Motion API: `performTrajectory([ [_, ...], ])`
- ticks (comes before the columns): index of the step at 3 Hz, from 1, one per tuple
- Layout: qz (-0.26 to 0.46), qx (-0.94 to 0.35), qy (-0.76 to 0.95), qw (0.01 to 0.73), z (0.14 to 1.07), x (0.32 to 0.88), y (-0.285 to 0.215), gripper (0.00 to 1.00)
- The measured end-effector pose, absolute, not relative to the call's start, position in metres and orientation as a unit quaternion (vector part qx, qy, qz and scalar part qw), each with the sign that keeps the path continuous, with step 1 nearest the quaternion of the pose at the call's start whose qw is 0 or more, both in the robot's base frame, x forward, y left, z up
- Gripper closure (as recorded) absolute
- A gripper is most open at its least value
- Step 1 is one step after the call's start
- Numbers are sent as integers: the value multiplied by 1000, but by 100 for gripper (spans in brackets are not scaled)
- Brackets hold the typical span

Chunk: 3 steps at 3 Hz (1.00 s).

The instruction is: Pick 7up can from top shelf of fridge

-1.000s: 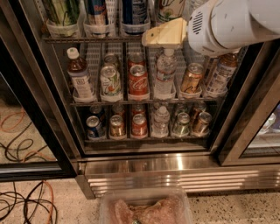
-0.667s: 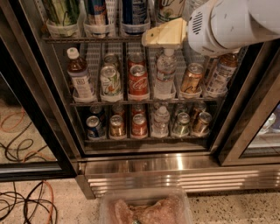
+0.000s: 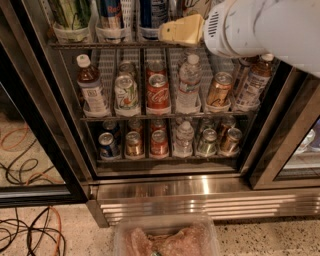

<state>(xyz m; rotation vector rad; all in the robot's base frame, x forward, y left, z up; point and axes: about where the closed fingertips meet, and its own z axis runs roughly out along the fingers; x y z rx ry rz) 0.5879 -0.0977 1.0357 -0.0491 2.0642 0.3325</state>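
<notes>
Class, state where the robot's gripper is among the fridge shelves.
In the camera view the gripper is upper centre, at the top shelf's front rail, just right of a dark blue can and above a water bottle.

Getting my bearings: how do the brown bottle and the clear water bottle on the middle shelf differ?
The brown bottle holds dark liquid behind a white label; the water bottle is clear. The brown bottle stands at the rack's left end, the water bottle right of the red can. Both stand upright, white-capped. The gripper hovers at the top shelf.
</notes>
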Motion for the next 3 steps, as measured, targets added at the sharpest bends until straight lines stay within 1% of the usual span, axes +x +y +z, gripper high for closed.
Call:
performTrajectory([
  [1, 126, -10, 835, 536, 1046, 603, -99, 18],
  [2, 113, -5, 820, 562, 1055, 611, -103, 21],
  [3, 103, -1, 808, 580, 1060, 616, -108, 21],
])
